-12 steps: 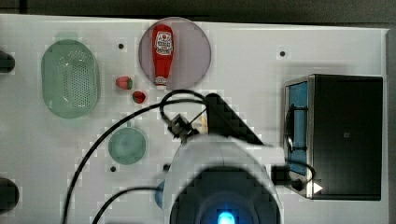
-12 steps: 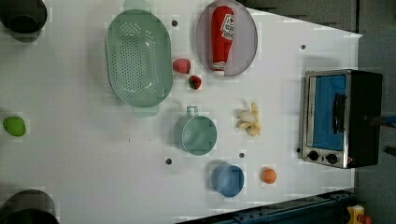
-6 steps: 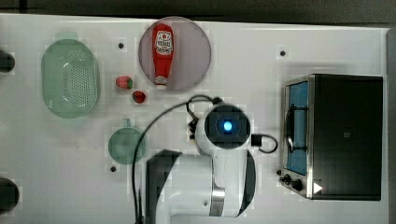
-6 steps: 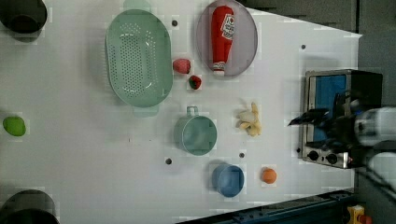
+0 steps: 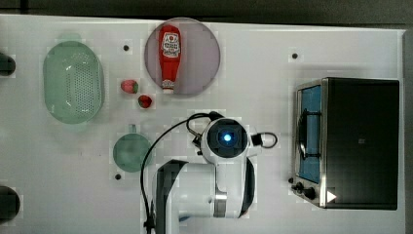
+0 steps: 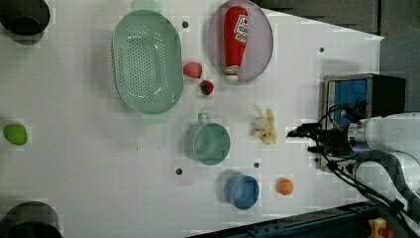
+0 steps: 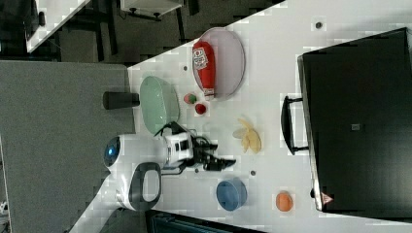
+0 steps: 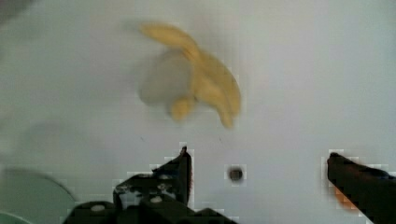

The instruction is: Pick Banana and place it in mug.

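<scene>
Top view: my arm (image 5: pixel 214 190) covers the banana's spot on the table (image 5: pixel 272 63). Wrist view: banana (image 8: pixel 205 84) motion-blurred; mug (image 8: pixel 28 200) cropped at the frame corner; one fingertip (image 8: pixel 359 179) cut by the edge.

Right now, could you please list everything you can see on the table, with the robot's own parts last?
banana: one, pale yellow, lying apart from the mug, on the left view's right of it.
mug: one, teal-green, mid-table.
colander: one, pale green, perforated.
plate: one, grey-lilac, round.
ketchup bottle: one, red, lying on the plate.
strawberries: two, red, between colander and plate.
blue cup: one, below the mug in the left view.
orange fruit: one, beside the blue cup.
green fruit: one, at the left view's left edge.
toaster oven: one, black, with a blue-lit door.
gripper: one, black fingers open, nothing held.
</scene>
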`<state>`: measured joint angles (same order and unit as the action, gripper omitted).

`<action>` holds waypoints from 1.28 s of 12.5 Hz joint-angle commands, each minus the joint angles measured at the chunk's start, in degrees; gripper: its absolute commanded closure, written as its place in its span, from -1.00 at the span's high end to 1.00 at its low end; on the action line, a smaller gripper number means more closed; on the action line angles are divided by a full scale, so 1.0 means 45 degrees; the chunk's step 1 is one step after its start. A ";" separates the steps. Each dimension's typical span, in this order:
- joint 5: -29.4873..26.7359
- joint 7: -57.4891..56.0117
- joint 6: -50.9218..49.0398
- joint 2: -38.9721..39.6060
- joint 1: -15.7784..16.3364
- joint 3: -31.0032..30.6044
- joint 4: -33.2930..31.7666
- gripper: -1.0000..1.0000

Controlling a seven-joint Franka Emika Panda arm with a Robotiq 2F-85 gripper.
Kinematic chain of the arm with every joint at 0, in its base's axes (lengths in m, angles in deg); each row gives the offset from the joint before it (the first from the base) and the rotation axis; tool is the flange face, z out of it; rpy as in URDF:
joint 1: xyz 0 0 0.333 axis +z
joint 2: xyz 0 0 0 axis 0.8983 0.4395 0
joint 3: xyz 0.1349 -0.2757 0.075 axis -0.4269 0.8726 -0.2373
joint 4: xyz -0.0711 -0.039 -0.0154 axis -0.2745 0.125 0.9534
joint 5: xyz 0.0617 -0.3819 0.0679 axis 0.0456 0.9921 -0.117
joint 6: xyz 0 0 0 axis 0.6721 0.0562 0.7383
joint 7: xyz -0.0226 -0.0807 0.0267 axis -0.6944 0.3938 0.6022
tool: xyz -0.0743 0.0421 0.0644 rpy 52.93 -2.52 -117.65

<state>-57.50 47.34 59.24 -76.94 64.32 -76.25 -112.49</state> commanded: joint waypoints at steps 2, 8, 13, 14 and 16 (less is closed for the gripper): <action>-0.0049 -0.4103 0.2904 0.1544 -0.0424 0.0192 -0.0228 1.00; -0.0065 -0.4103 0.5830 0.4223 -0.0380 0.0110 -0.0119 1.00; -0.0087 -0.3984 0.6365 0.4793 -0.0379 -0.0136 -0.0116 0.69; -0.0087 -0.3983 0.6401 0.4777 -0.0379 -0.0171 -0.0109 0.43; -0.0087 -0.3984 0.6384 0.4778 -0.0392 -0.0164 -0.0153 -0.04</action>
<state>-56.99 31.41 88.11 -56.02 62.68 -77.95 -112.04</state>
